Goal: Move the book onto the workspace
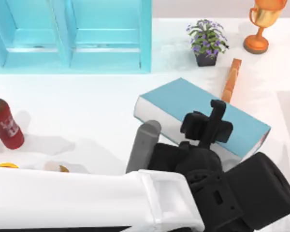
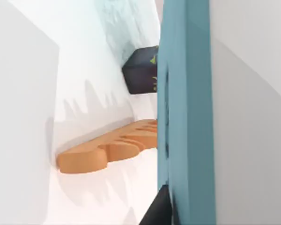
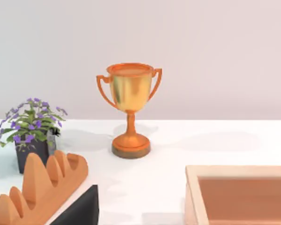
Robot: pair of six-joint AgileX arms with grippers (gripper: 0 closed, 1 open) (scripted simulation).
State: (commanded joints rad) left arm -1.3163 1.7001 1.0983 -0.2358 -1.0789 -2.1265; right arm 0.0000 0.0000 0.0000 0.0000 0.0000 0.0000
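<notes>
Currently my left end effector sits over the book, apparently clamped on its near edge; the book is held above the white worktop, long axis running rightward and nearer. My right arm is parked.

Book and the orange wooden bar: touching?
Cannot tell. In the top view the book's far edge meets the orange wooden bar's near end, but overlap from above could hide a gap.

Plain pale grey back wall, light-blue shelf unit at rear left, soft even light
</notes>
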